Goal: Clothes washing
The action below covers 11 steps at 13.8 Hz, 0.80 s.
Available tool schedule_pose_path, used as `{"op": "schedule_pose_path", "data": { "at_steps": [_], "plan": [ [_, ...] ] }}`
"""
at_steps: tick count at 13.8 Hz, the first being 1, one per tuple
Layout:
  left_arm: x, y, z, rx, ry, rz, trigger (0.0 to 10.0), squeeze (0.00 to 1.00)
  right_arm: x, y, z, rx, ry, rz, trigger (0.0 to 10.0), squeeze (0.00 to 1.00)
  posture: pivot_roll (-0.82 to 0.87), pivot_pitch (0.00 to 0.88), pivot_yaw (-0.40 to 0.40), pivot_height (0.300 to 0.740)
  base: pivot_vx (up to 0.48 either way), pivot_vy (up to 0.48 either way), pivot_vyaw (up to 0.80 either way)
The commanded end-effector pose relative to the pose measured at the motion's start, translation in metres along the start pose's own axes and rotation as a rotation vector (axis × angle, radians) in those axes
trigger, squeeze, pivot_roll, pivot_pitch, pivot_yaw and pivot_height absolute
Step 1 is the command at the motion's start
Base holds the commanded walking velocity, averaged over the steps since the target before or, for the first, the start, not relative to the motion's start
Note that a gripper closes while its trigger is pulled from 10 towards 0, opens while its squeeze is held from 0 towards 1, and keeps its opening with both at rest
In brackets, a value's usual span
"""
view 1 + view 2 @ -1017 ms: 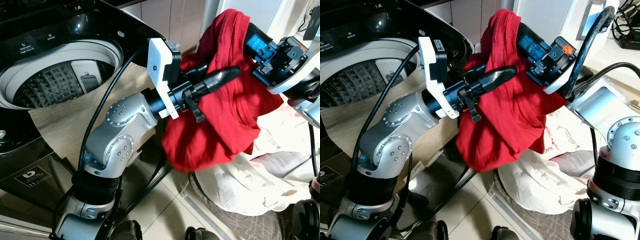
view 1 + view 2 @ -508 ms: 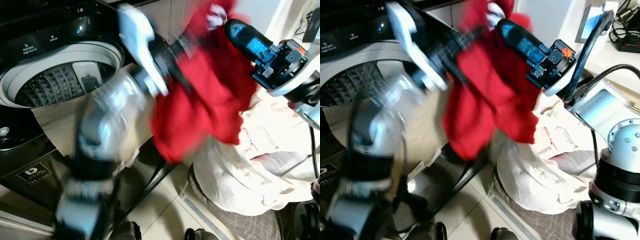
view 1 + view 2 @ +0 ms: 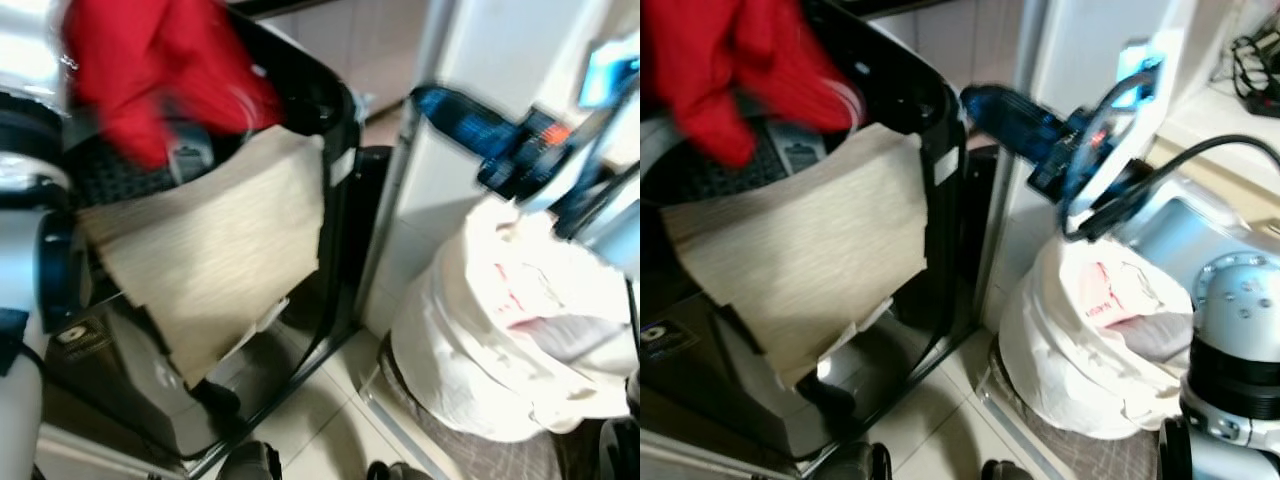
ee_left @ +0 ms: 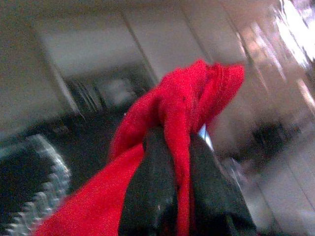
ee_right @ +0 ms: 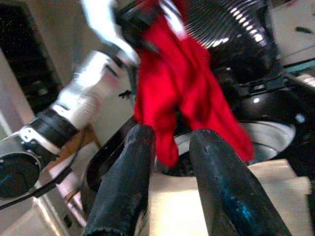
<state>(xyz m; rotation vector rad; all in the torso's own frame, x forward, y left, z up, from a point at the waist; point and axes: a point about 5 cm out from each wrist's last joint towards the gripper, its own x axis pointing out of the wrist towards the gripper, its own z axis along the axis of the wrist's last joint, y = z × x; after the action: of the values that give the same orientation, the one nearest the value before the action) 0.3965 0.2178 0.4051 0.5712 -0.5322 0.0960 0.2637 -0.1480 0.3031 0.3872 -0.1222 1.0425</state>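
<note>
Over the washer: our left hand (image 4: 170, 172) is clamped on the red shirt (image 3: 150, 70), dangling above the washer (image 3: 300, 100) drum.
Right hand: our right hand (image 5: 172, 147) is empty, fingers apart, near the white bag (image 3: 1110, 340).

- The red garment (image 3: 150, 70) is soft matt cloth with a fine knit texture, bunched into folds between the black fingers (image 4: 152, 196) of the left end effector (image 4: 179, 187).
- The washing machine (image 3: 320, 110) has a glossy black plastic body that catches highlights.
- The cardboard sheet (image 3: 220, 250) draped over its front is matt, pale tan, faintly grained.
- The white bag (image 3: 510, 330) is soft, matt cloth.
- The right end effector (image 5: 170, 182) has smooth, dark, semi-gloss fingers (image 5: 128, 187).
- The robot arm (image 5: 83, 103) is brushed silver metal.
- The floor tiles (image 3: 320, 420) are smooth and shiny.
</note>
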Motion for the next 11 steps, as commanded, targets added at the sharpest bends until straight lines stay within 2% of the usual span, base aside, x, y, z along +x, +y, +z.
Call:
{"op": "schedule_pose_path", "data": {
  "at_steps": [1,2,3,4,7,11],
  "plan": [
    [-0.004,-0.015,-0.026,0.035,0.159,-0.087,10.0,0.0,0.0,0.004,0.0,-0.027,0.014,0.01,10.0,0.0,-0.06,0.052,-0.008,0.74,0.0,0.0,0.0],
    [-0.023,-0.038,-0.072,0.006,0.412,-0.216,10.0,0.0,0.0,0.004,-0.013,-0.046,0.091,-0.007,10.0,0.0,-0.07,0.053,-0.006,0.74,0.0,0.0,0.0],
    [-0.033,-0.043,-0.09,-0.01,0.528,-0.244,10.0,0.27,-0.001,0.004,-0.021,-0.063,0.133,-0.019,10.0,0.0,-0.07,0.054,-0.005,0.74,0.0,0.0,0.0],
    [-0.042,-0.046,-0.103,0.003,0.618,-0.288,10.0,1.0,-0.002,0.004,-0.026,-0.069,0.161,-0.028,10.0,0.0,-0.07,0.055,-0.005,0.74,0.0,0.0,0.0],
    [-0.049,-0.039,-0.113,0.055,0.717,-0.323,10.0,1.0,-0.007,0.001,-0.034,-0.088,0.215,-0.067,10.0,0.0,-0.07,0.057,-0.006,0.74,0.0,0.0,0.0],
    [-0.044,-0.025,-0.106,0.069,0.71,-0.298,10.0,1.0,-0.01,-0.01,-0.036,-0.105,0.227,-0.139,10.0,0.0,-0.07,0.055,-0.01,0.74,0.0,0.0,0.0]
  ]
}}
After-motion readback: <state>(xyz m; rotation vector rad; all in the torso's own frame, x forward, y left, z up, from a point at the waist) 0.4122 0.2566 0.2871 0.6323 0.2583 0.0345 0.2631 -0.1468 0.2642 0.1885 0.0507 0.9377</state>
